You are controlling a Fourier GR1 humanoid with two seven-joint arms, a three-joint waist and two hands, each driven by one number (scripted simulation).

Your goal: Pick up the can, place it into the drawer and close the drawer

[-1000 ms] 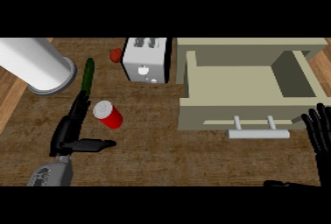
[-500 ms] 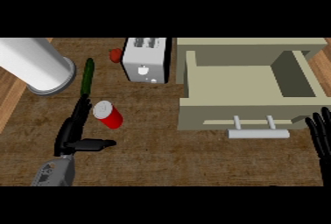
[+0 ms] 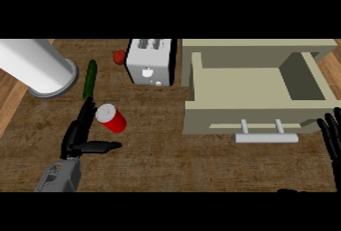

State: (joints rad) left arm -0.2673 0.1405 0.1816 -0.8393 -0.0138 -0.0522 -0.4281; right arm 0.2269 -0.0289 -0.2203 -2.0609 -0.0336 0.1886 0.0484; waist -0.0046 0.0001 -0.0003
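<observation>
A red can with a white top stands upright on the brown counter, left of centre. My left hand stretches up along the can's left side, fingers straight and thumb pointing right just below the can; it is open. The beige drawer stands pulled open at the right, its inside bare and a grey handle on its front. My right hand shows at the right edge beside the drawer front, fingers up and relaxed.
A white toaster stands at the back centre with a small red thing to its left. A large white cylinder occupies the back left. A green cucumber lies beyond my left fingertips.
My left hand has moved slightly right, toward the can, and the thumb now sits under the can. My right hand has sunk slightly toward the right edge.
</observation>
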